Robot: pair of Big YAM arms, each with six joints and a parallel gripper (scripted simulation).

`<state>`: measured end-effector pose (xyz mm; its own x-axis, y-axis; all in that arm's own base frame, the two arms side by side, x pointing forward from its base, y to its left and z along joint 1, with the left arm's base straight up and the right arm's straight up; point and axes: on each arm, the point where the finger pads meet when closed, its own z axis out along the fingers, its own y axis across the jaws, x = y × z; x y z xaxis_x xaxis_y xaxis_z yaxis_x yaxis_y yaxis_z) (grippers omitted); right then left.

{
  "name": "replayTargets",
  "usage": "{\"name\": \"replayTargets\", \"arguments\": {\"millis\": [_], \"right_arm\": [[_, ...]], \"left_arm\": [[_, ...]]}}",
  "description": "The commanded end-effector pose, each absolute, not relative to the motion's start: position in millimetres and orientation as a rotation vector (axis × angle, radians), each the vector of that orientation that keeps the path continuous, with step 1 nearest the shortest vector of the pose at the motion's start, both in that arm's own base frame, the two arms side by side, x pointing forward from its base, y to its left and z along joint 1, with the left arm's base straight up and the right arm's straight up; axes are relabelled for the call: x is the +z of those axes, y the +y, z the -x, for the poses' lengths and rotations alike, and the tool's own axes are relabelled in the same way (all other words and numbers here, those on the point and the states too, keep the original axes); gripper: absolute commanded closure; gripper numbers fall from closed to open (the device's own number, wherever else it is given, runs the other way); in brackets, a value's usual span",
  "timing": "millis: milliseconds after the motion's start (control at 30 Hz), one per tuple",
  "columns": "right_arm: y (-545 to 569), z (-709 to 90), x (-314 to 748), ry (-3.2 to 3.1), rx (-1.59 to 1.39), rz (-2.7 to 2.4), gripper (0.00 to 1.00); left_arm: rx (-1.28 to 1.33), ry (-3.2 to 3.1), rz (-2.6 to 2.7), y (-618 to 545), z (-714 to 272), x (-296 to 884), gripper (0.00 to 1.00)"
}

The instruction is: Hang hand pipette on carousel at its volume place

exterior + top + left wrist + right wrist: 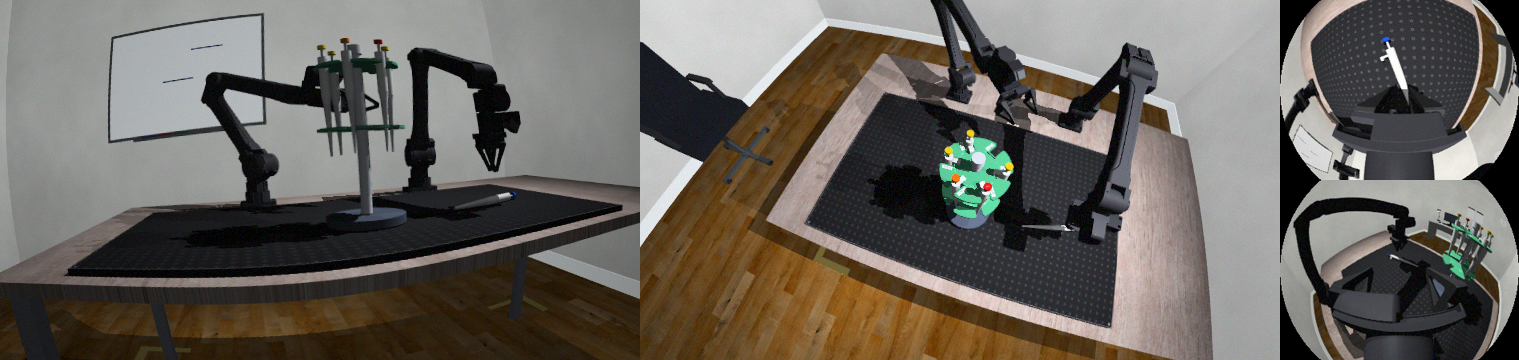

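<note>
The pipette lies on the black mat, with its blue button and finger hook showing. My left gripper points down above it, partly open and empty. The pipette's lower body passes out of sight below the fingers in the left wrist view. My right gripper is wide open and empty, behind the carousel. The carousel's green head holds pipettes with yellow, orange and red buttons. The volume markings are too small to read.
The carousel's round base stands on the mat, with the pipette to its right in the top and exterior views. The left forearm reaches over the mat's right part in the top view. A whiteboard hangs on the wall.
</note>
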<state>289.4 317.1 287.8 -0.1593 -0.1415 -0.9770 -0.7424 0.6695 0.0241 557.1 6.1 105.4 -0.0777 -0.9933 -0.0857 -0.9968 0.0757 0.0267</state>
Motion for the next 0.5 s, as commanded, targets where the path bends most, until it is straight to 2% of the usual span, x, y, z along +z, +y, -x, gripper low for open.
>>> {"name": "replayTargets", "arguments": {"millis": [0, 467], "right_arm": [[336.4, -297.4, 340.0, 1.598, 0.622, 0.721, 0.0], [336.9, -297.5, 343.2, 1.587, 0.627, 0.715, 0.0]], "left_arm": [[0.157, 2.011, 2.46, 14.9, -577.3, 93.8, 0.68], [0.196, 1.996, 2.627, 8.8, -568.3, 52.2, 0.68]]}}
